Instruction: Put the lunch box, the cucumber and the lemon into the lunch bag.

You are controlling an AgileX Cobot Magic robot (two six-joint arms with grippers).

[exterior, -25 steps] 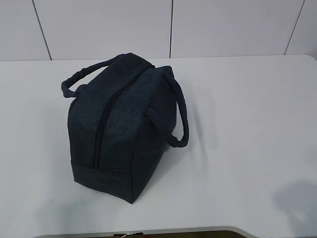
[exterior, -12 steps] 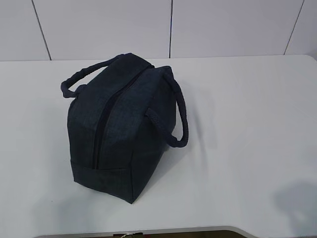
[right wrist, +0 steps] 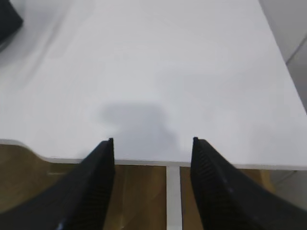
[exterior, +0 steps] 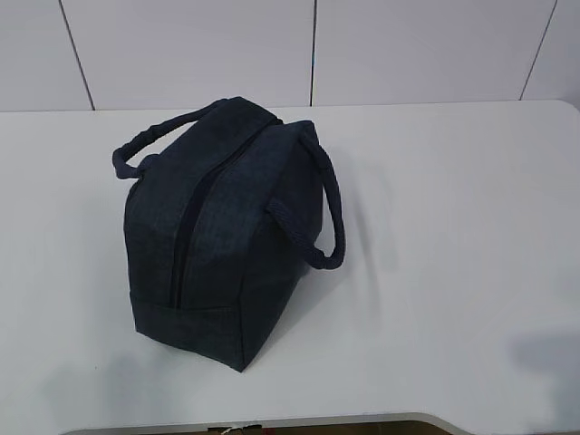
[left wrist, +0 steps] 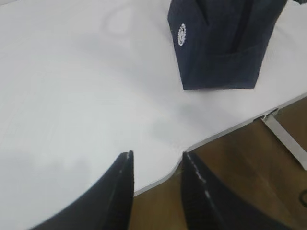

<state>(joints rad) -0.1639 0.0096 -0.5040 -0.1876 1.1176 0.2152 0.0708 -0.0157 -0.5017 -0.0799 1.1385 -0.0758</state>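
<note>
I am seeing the lunch bag (exterior: 227,231) standing zipped left of centre on the surface (exterior: 453,227). Left hand (left wrist: 156,160) narrowly parted, right hand (right wrist: 152,141) wide, both empty. Risk: lunch box, cucumber, lemon nowhere visible; zipper blocking loading.

Lunch bag (left wrist: 223,45) on white table (left wrist: 72,96), left claw (left wrist: 156,160) parted and empty over table edge

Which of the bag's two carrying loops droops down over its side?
The right-hand handle: it hangs down over the lunch bag on the side facing the open stretch of table. The left-hand handle sticks out up by the bag's top edge.
</note>
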